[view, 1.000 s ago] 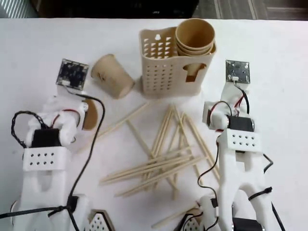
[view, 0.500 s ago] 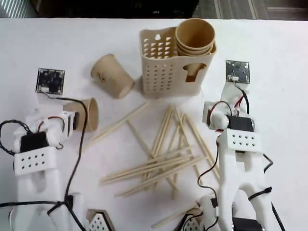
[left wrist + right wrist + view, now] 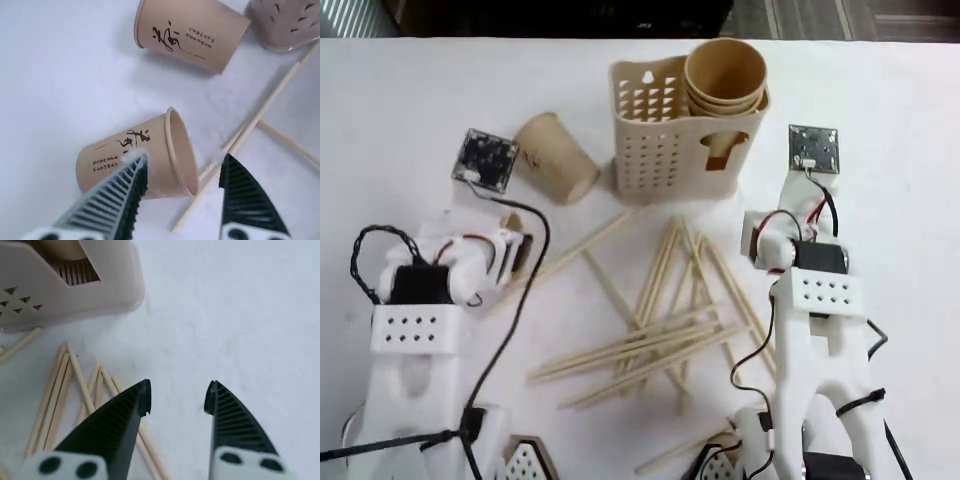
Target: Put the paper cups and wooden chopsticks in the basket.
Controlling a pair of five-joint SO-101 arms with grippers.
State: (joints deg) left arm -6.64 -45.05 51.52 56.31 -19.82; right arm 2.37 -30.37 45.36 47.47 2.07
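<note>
A paper cup (image 3: 145, 155) lies on its side on the white table, between the fingers of my open left gripper (image 3: 185, 160); the jaws straddle it without closing. In the high view this cup (image 3: 512, 248) is mostly hidden under the left arm. A second cup (image 3: 555, 158) (image 3: 187, 32) lies on its side just beyond, near the basket. The beige perforated basket (image 3: 655, 135) holds a stack of cups (image 3: 725, 75). Wooden chopsticks (image 3: 660, 320) (image 3: 75, 385) lie scattered between the arms. My right gripper (image 3: 179, 386) hangs open and empty over the table near the basket (image 3: 65, 280).
One chopstick (image 3: 250, 130) runs close past the held-between cup's rim. The right arm (image 3: 815, 300) stands to the right of the chopstick pile. Bare white table lies to the far left and far right.
The left arm swung out to the left, then came back right over the lying cup, which now sits between its fingers. The right arm kept still.
</note>
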